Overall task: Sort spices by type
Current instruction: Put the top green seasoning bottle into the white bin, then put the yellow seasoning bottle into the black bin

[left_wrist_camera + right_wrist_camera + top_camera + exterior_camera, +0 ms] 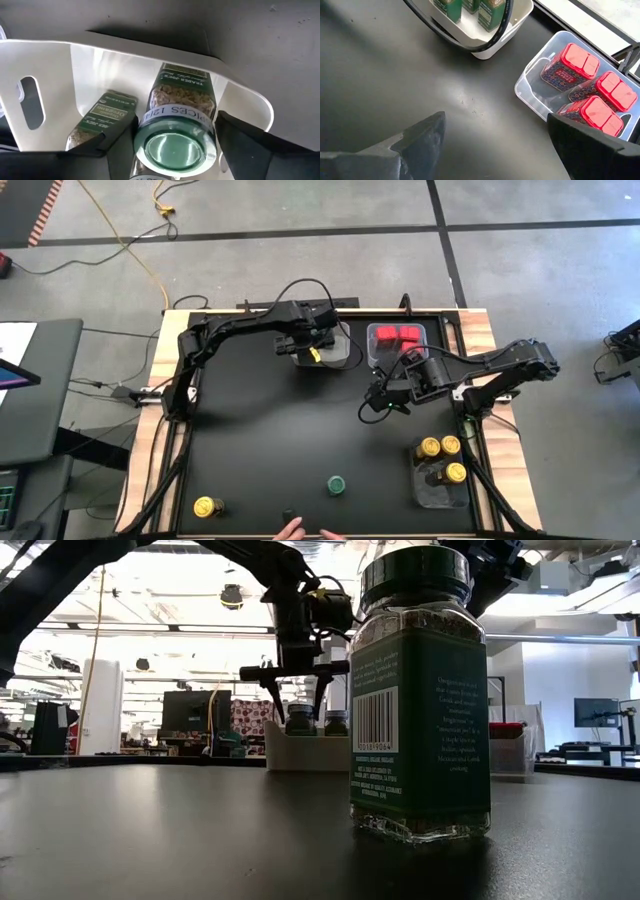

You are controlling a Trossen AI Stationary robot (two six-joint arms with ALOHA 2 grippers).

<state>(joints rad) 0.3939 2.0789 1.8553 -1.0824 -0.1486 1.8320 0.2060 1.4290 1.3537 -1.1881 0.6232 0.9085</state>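
Note:
Three green-lidded jars stand upright in a white bin (330, 348) at the table's far middle. My left gripper (175, 155) points down into the bin, open. Its fingers (275, 690) stand on either side of one jar's green lid (173, 149), which they do not plainly touch. The other two jars stand beside it. My right gripper (495, 145) hangs open over bare table, near a clear bin (540, 95) holding three red-lidded boxy spices (577, 62). A green-lidded jar (336, 485) and a yellow-lidded jar (207, 507) stand loose by the near edge.
A clear bin (428, 495) at the near right holds three yellow-lidded jars (441, 446). A person's hand (290, 530) shows at the near edge. Black table lies bare between the bins and the loose jars. Wooden borders frame the table.

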